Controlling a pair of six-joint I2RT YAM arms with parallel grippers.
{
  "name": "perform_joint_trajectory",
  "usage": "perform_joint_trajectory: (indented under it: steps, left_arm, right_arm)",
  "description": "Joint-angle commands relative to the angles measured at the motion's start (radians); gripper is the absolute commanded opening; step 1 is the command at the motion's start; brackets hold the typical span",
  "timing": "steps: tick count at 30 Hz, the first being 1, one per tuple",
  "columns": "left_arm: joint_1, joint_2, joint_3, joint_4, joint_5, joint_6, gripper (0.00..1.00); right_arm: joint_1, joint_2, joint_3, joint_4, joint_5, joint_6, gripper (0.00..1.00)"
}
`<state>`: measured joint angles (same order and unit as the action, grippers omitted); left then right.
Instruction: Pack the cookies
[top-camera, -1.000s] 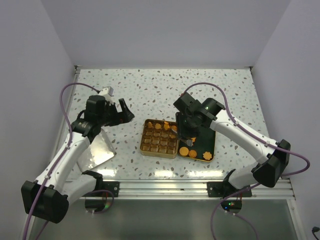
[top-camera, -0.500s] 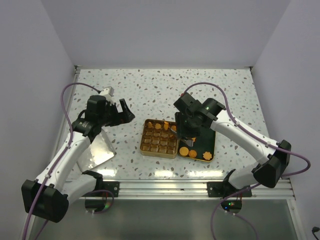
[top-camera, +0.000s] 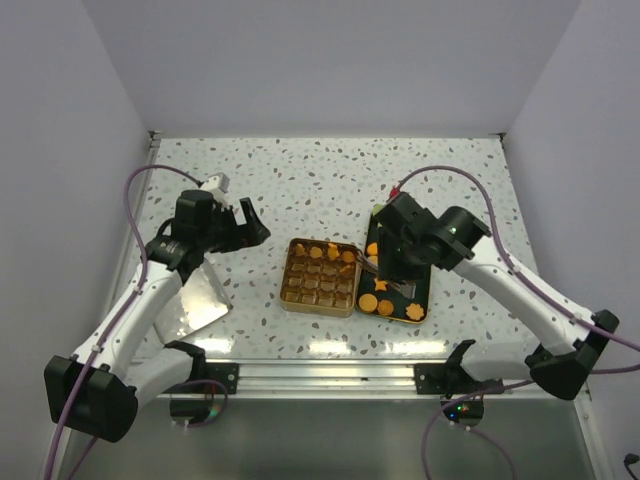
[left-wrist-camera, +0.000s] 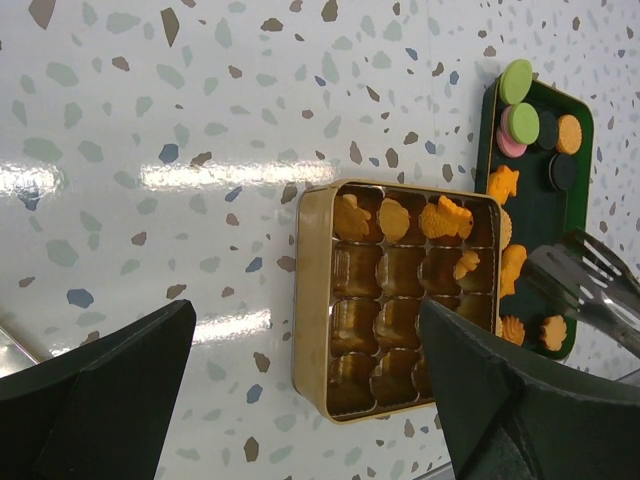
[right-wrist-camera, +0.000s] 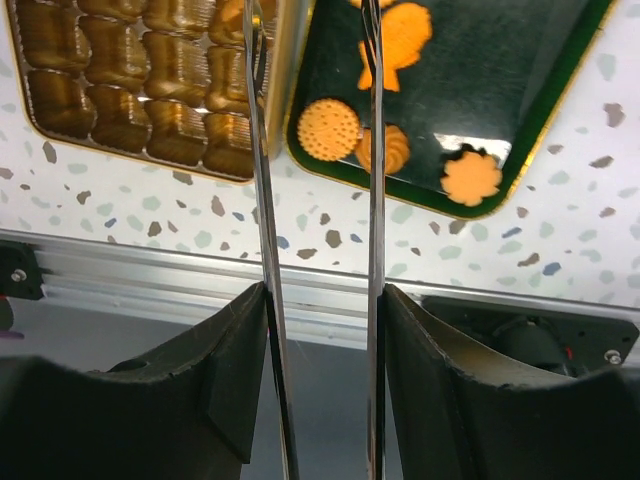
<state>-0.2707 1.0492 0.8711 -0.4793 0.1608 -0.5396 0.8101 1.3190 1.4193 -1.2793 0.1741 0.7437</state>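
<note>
Several orange-tan cookies (left-wrist-camera: 395, 218) lie in the far row of a gold compartment tin (top-camera: 287, 280); more cookies (top-camera: 368, 302) lie loose on the dark green tray (top-camera: 423, 287) right of it. My right gripper (top-camera: 390, 265) is shut on metal tongs (right-wrist-camera: 262, 150), whose two blades stand apart over the seam between the tin (right-wrist-camera: 285, 90) and the tray (right-wrist-camera: 500, 70). In the right wrist view a round cookie (right-wrist-camera: 330, 128) lies between the blades and a flower cookie (right-wrist-camera: 470, 175) to their right. My left gripper (top-camera: 245, 225) hangs open and empty left of the tin (left-wrist-camera: 308, 300).
A shiny metal lid (top-camera: 200, 295) lies at the left under my left arm. Green, pink and dark discs (left-wrist-camera: 520, 120) sit at the far end of the green tray (left-wrist-camera: 530, 210). An aluminium rail (right-wrist-camera: 150, 275) runs along the table's near edge.
My right arm has swung to the right, carrying the tongs from over the tin's right edge toward the green tray; the blades stand a little wider. The left arm has not moved.
</note>
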Motion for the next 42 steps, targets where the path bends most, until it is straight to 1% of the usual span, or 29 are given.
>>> perform_joint_trajectory:
  steps: [1,2,5,12,17,25,27,30,32,34,36,39,42]
  left_arm:
    - [-0.004,0.000,0.032,0.036,0.003,0.006,1.00]
    - [-0.004,-0.002,0.031,0.044,0.006,0.006,1.00]
    - [-0.005,0.008,0.022,0.054,0.016,0.006,1.00]
    - [-0.007,0.025,0.014,0.079,0.032,0.006,1.00]
    - [-0.007,0.029,0.009,0.084,0.039,0.009,1.00]
    - [-0.007,0.018,-0.004,0.077,0.036,0.017,1.00]
    - [-0.007,0.017,-0.009,0.077,0.036,0.017,1.00]
    - [-0.007,0.015,-0.011,0.079,0.036,0.020,1.00]
    - [-0.007,0.017,-0.011,0.077,0.036,0.021,1.00]
    - [-0.007,0.017,-0.009,0.074,0.037,0.023,1.00]
    - [-0.007,0.017,-0.009,0.073,0.037,0.024,1.00]
    - [-0.007,0.012,-0.015,0.071,0.039,0.026,1.00]
    - [-0.007,0.006,-0.017,0.070,0.039,0.029,1.00]
  right_arm:
    - [-0.025,-0.124,-0.042,-0.117,0.067,0.036,0.51]
    - [-0.031,-0.162,-0.069,-0.138,0.071,0.046,0.51]
    - [-0.048,-0.210,-0.115,-0.185,0.070,0.066,0.51]
    - [-0.052,-0.282,-0.203,-0.255,0.044,0.123,0.51]
    - [-0.051,-0.293,-0.237,-0.302,0.041,0.149,0.51]
    - [-0.052,-0.317,-0.295,-0.308,0.016,0.161,0.52]
    - [-0.054,-0.313,-0.296,-0.304,0.027,0.167,0.52]
    - [-0.055,-0.296,-0.258,-0.284,0.051,0.158,0.48]
    - [-0.055,-0.294,-0.232,-0.267,0.051,0.145,0.48]
    - [-0.054,-0.294,-0.232,-0.278,0.036,0.135,0.48]
    - [-0.055,-0.311,-0.272,-0.267,-0.025,0.125,0.46]
    - [-0.055,-0.352,-0.347,-0.189,-0.140,0.109,0.45]
    - [-0.054,-0.354,-0.385,-0.167,-0.171,0.115,0.44]
